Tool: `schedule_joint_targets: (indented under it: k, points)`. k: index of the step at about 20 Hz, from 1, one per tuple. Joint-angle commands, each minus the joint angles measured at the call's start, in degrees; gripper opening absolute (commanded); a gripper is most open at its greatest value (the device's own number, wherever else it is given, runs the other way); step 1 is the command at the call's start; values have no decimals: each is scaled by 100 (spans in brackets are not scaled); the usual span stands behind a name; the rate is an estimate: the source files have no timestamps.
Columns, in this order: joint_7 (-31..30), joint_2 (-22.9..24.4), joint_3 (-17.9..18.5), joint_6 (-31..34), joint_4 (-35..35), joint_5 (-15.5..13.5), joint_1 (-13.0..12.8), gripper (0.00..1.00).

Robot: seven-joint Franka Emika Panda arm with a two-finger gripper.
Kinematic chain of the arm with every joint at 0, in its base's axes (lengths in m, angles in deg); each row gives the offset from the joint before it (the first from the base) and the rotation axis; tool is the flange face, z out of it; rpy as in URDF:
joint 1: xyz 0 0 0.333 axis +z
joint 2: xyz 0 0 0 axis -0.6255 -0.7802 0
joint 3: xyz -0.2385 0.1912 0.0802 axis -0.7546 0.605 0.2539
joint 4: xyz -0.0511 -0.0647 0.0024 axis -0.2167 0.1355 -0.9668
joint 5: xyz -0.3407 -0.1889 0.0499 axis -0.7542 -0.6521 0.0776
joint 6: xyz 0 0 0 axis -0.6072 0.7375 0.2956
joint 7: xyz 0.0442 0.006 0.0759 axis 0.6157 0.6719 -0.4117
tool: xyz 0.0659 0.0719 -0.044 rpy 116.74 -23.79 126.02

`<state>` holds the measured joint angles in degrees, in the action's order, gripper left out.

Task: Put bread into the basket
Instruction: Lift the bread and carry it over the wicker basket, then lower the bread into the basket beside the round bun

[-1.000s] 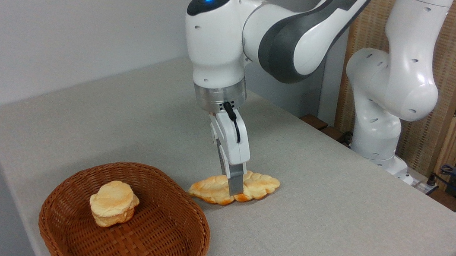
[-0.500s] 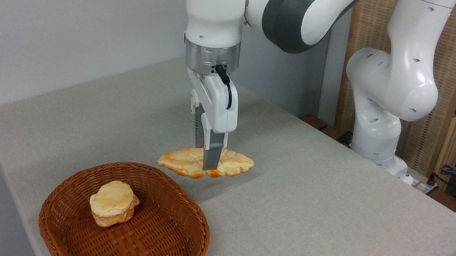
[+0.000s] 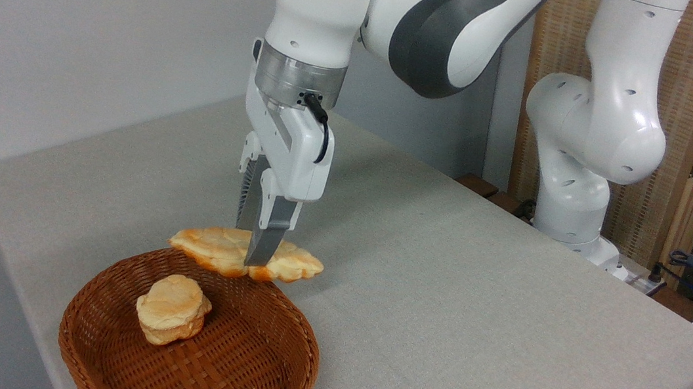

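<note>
1. Since the earlier frames the bread (image 3: 244, 254) is being lifted off the table (image 3: 472, 302) and carried leftward; it is now being held in the air over the far rim of the basket (image 3: 300, 354).
2. The gripper (image 3: 257, 256) is being kept pinched on the loaf near its middle, fingers pointing down.
3. The long axis of the loaf is being held roughly level, left to right, crossing the jaws; both pointed ends are being left unsupported.
4. The basket floor is being judged as lying nearer the camera and below the loaf; a small bun (image 3: 172, 309) is already lying there.
5. The loaf's clearance above the rim is being judged as small, though depth is uncertain from this one view.
6. No readable labels or writing are being seen.
</note>
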<state>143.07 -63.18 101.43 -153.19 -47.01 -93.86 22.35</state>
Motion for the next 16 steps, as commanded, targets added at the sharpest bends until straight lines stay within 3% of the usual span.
schedule_joint_targets:
  k: [1,5,10,16]
  points:
    - [-82,-173,57,-389,47,-357,-33,56]
    - [-171,-358,57,-698,47,-490,-42,68]
    - [-188,-420,57,-760,47,-498,-33,99]
    - [-206,-464,57,-795,47,-490,-33,100]
